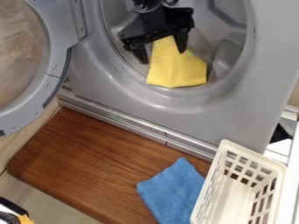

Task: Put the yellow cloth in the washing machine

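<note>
The black gripper [162, 55] is at the washing machine's round opening, near the top of the camera view. Its two fingers stand wide apart, so it is open. Between and below them is the yellow cloth [177, 71], with its upper end close under the gripper and its lower edge by the bottom rim of the opening. Whether a finger touches the cloth, I cannot tell. The grey washing machine [158, 114] has its door [53, 65] swung out to the left.
A brown wooden board [96, 159] lies in front of the machine. On it is a blue cloth [173, 192], beside a white plastic basket [208, 192] at the lower right. A black, white and yellow object [24, 218] shows at the lower left corner.
</note>
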